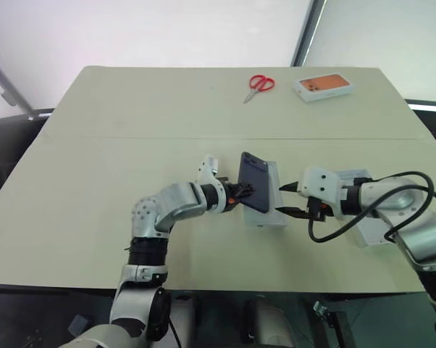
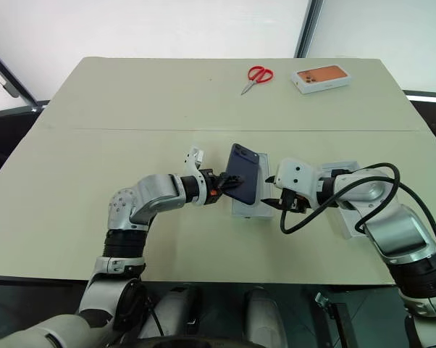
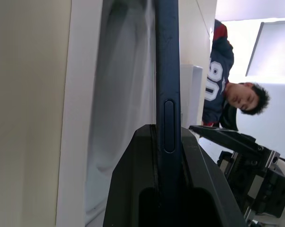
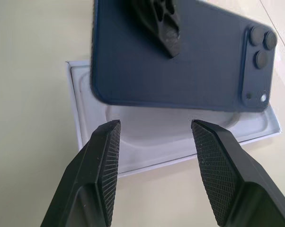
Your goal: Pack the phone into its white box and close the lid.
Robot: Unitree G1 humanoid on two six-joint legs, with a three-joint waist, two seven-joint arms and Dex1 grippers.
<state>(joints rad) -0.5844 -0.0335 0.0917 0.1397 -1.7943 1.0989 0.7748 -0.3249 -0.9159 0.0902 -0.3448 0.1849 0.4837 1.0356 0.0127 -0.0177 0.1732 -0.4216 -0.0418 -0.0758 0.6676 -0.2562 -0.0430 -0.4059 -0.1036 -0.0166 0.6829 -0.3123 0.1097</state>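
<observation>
A broad, pale beige tabletop [image 1: 131, 145] fills the scene, with a faint seam running across it and dark floor showing past its near corners. Beyond its far edge stand bright white wall panels split by a dark upright post.

Take the slim dark navy-blue phone [image 1: 253, 182] as the landmark. It hangs tilted in the air near the middle of the tabletop, pinched in the left gripper [image 1: 241, 196], whose black fingers are closed narrow on its lower part. Directly under and behind the phone lies a shallow white tray with an oval recess [image 1: 271, 217]. Just to the phone's right hangs the right gripper [image 1: 293, 199], fingers spread moderately apart and holding nothing, tips pointing at the phone. Further right of the phone, mostly hidden behind the right arm, sit more white box pieces [image 1: 374, 230]; which part is which, I cannot tell. Far beyond the phone, by the table's back edge, lie red-handled scissors [image 1: 259, 85] and, to their right, a white box with an orange phone picture [image 1: 322, 86].

Now the wrist cameras. The right wrist view gives the phone's back with its square camera cluster in one corner, and the oval recess under it. The left wrist view shows the phone's thin edge with a side button between the fingers [image 3: 133, 184], and a person in a dark jersey [image 3: 220, 80] in the background.
</observation>
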